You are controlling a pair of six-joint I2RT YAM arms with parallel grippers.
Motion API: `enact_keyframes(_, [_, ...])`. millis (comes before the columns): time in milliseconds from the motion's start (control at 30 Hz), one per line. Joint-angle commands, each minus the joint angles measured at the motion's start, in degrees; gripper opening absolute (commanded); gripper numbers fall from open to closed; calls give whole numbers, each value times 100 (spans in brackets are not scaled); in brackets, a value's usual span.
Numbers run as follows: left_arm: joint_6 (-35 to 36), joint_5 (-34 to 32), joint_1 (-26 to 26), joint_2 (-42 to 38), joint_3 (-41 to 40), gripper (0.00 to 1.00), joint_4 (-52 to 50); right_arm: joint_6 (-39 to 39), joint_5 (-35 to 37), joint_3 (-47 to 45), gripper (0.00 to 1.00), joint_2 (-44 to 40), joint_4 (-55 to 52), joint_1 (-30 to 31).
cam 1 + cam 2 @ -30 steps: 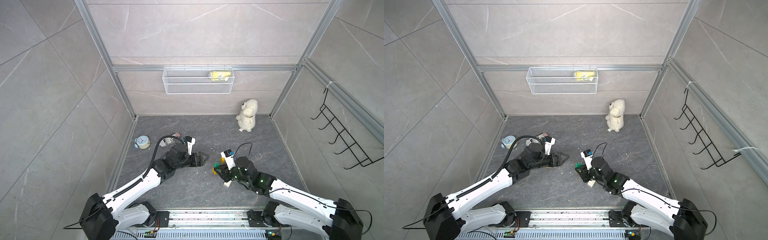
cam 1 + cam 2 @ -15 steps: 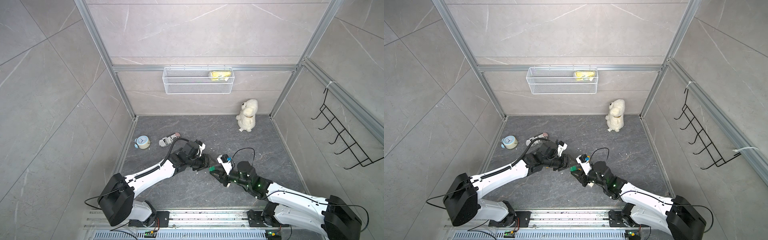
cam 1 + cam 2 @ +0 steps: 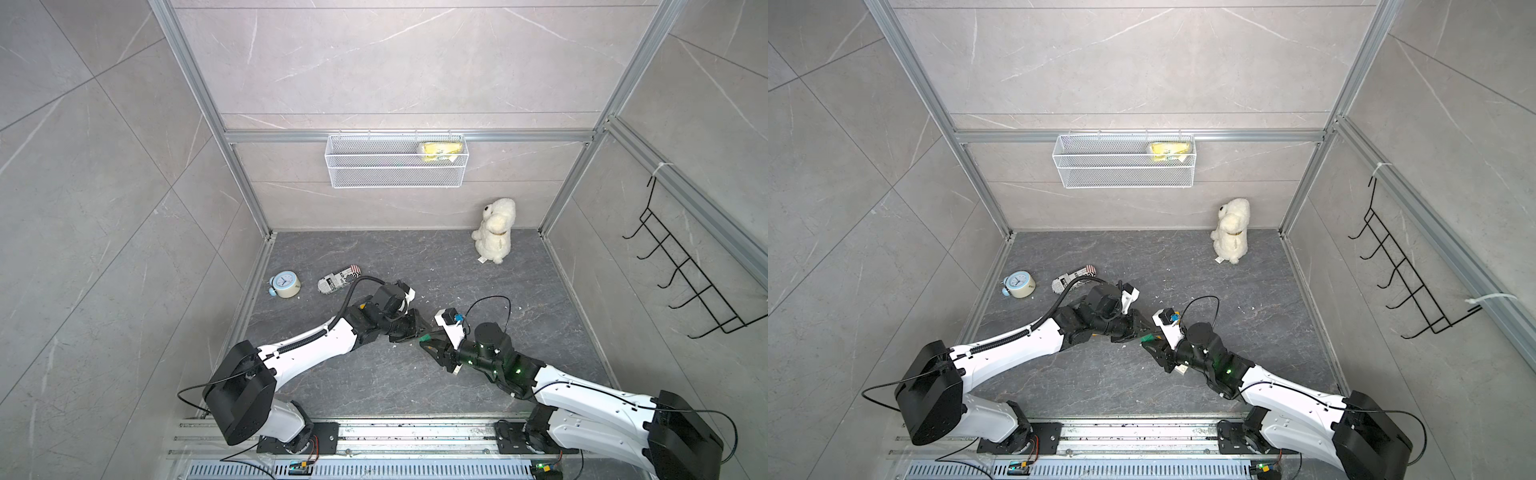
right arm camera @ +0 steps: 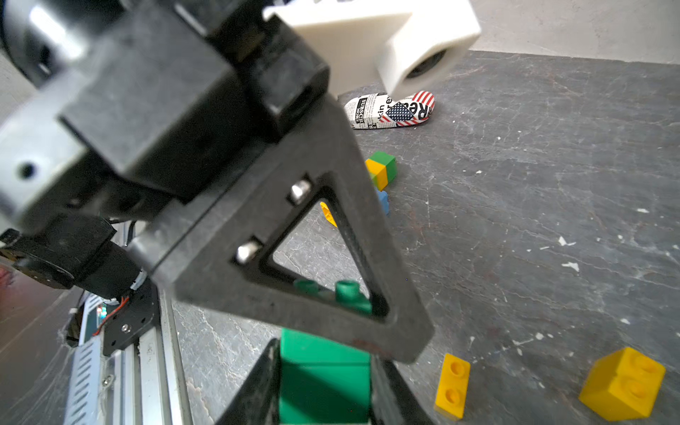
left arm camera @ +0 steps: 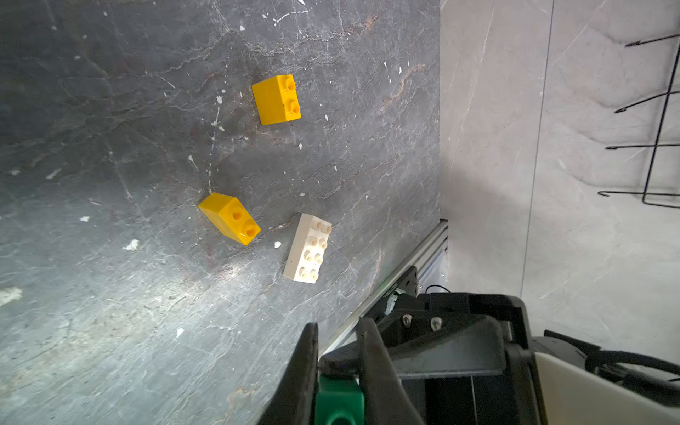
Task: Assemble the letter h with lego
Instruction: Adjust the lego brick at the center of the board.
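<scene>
1. Currently the green brick (image 4: pixel 323 386) is off the tabletop (image 3: pixel 374 386), in the air between the two claws, near the front middle of the work area. In a top view only a sliver of it shows (image 3: pixel 424 333).
2. The left claw (image 5: pixel 337 331) is closed on the green brick (image 5: pixel 338 401), with one finger against each side face. From the right wrist, its triangular finger (image 4: pixel 257 305) crosses the studded end of the brick.
3. The right claw (image 4: pixel 325 353) flanks the other end of the same brick, with its fingers close against both faces. Whether they press on the brick or stand just clear cannot be told.
4. Loose lego on the tabletop, from the left wrist: two yellow bricks (image 5: pixel 276 99) (image 5: pixel 230 218) lie apart from each other. A white oblong brick (image 5: pixel 307 254) lies studs up, just beside the nearer yellow one and near the front rail (image 5: pixel 404 265).
5. More lego, from the right wrist: a small stack (image 4: pixel 382 171) of green, yellow and lime lies beyond the left claw. A blue brick (image 4: pixel 382 202) is just beside it, partly hidden by the finger.
6. A printed pouch (image 4: pixel 392 110) lies beyond the stack. An alarm clock (image 3: pixel 284 284) is near it, by the left wall.
7. A white plush toy (image 3: pixel 494 230) sits upright in the far right corner, well apart from the lego.
8. A wire basket (image 3: pixel 395 174) hangs on the rear wall. A black hook rack (image 3: pixel 685 282) hangs on the right wall.
</scene>
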Motion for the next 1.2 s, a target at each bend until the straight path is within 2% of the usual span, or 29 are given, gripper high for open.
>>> enact_keyframes(0, [20, 46, -86, -46, 160, 10, -164, 120, 302, -4, 57, -20, 90, 8])
enact_keyframes(67, [43, -88, -86, -78, 152, 7, -196, 278, 392, -70, 72, -12, 225, 6])
enact_keyframes(167, [164, -629, -86, -172, 169, 5, -422, 443, 476, -90, 88, -45, 195, -5])
enact_keyframes(267, [319, -1231, -86, -208, 220, 5, -659, 575, 711, -142, 95, -223, 110, -17])
enact_keyframes(400, [681, -2434, -94, 9, 444, 6, -1140, 857, 1063, -142, 96, -410, -198, -176])
enact_keyframes(533, [913, -3395, -102, 530, 518, 7, -1043, 1421, 1711, -13, 96, -436, -988, -670])
enact_keyframes(633, [1098, -3828, -125, 1034, 625, 7, -802, 1912, 1753, 9, 96, -322, -1406, -1278])
enact_keyframes(733, [1232, -4040, -162, 1545, 810, 8, -563, 2157, 1745, -19, 95, -266, -1538, -1607])
enact_keyframes(1000, [1509, -4843, -396, 2402, 1030, 11, 57, 2259, 1924, -21, 94, -230, -1648, -1703])
enact_keyframes(1167, [1558, -5402, -591, 2576, 878, 20, 333, 2263, 1958, 22, 94, -169, -1719, -1705])
